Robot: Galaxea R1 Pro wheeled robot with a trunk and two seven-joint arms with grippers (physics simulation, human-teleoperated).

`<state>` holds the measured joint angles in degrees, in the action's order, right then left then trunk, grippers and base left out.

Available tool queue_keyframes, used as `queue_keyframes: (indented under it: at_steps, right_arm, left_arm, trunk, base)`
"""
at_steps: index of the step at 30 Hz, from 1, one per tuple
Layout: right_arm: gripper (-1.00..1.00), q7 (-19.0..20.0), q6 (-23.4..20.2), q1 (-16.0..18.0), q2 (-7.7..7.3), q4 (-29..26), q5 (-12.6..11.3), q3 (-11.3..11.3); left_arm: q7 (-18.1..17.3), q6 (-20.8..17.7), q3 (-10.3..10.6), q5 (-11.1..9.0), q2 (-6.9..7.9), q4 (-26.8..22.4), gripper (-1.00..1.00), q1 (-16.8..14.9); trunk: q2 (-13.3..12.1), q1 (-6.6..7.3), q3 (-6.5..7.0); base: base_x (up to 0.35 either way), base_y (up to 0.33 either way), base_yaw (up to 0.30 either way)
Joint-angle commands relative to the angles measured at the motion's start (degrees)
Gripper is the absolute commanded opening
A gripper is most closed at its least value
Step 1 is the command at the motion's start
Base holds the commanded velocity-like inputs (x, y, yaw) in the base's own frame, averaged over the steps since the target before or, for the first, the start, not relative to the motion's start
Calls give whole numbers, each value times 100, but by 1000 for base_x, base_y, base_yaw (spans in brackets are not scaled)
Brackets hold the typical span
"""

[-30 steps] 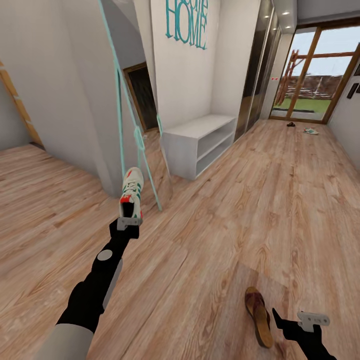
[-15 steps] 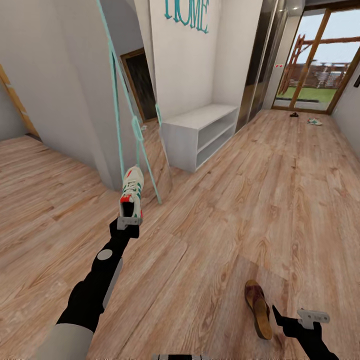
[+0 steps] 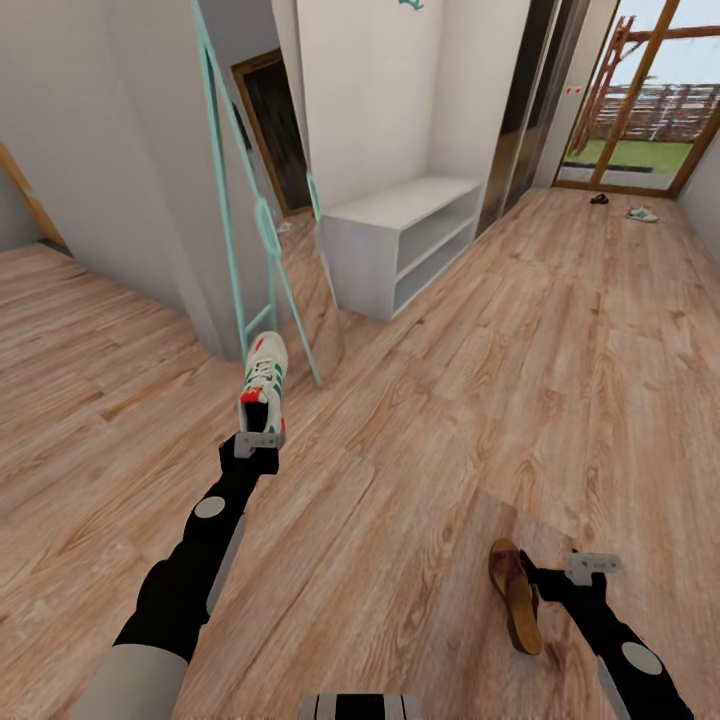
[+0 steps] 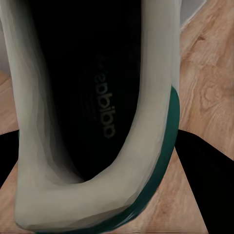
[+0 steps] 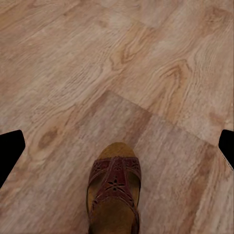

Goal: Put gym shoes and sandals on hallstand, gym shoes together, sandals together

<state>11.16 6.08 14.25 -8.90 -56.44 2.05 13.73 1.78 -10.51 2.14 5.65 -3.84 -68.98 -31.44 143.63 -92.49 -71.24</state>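
My left gripper (image 3: pixel 259 432) is shut on the heel of a white gym shoe (image 3: pixel 264 384) with green stripes, held above the corridor floor (image 3: pixel 430 420). The left wrist view looks into that gym shoe (image 4: pixel 97 117), with a black finger on each side. A brown sandal (image 3: pixel 514 594) lies on the floor at the lower right; my right gripper (image 3: pixel 534 578) is open right beside it. In the right wrist view the sandal (image 5: pixel 114 195) lies just short of the open right gripper (image 5: pixel 118 146). The hallstand (image 3: pixel 398 240) stands ahead by the wall. Another sandal (image 3: pixel 599 199) and gym shoe (image 3: pixel 641 214) lie far down the corridor.
A teal-framed mirror (image 3: pixel 235 190) leans against the wall corner just ahead of the held shoe. A glass door (image 3: pixel 640 100) closes the corridor's far end. Wide wood floor runs between me and the hallstand.
The camera has moved forward and tipped down. My right gripper has come up and in toward the near sandal. The left arm keeps the gym shoe in the same pose.
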Motion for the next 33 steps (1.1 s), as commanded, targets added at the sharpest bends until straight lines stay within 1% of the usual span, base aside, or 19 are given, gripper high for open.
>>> queue_keyframes:
  at_steps: [1, 2, 4, 8, 24, 30, 33]
  right_arm:
    - [100, 36, 19, 141, 2, 50, 45, -51]
    - [100, 36, 21, 258, 2, 135, 61, -100]
    - [100, 39, 26, 381, 1, 317, 77, -142]
    - [100, 44, 41, 495, -4, 618, 91, -179]
    - [100, 27, 51, 518, -6, 847, 76, -146]
    - [100, 27, 51, 518, -6, 878, 76, -147]
    - [100, 27, 51, 518, -6, 884, 76, -150]
  left_arm:
    - [16, -32, 6, 59, -1, -10, -100, -5]
    - [16, -31, 6, 59, -1, -10, -100, -6]
    - [16, -30, 6, 59, -7, -10, -100, -9]
    - [16, -31, 2, 59, -1, -10, -100, -11]
    - [16, -37, -3, 59, 10, -10, -100, -11]
    - [16, -38, -3, 59, 3, -14, -100, -18]
    - [16, -48, -3, 55, -20, -191, -100, -27]
  trunk:
    - [3, -1, -28]
    - [5, -4, -50]
    - [7, -9, -95]
    - [13, -19, -184]
    - [34, -60, -541]
    - [42, -76, -705]
    - [46, -84, -797]
  base:
    - [0, 0, 0]
    - [0, 0, 0]
    - [0, 0, 0]
    - [0, 0, 0]
    - [0, 0, 0]
    - [0, 0, 0]
    - [0, 0, 0]
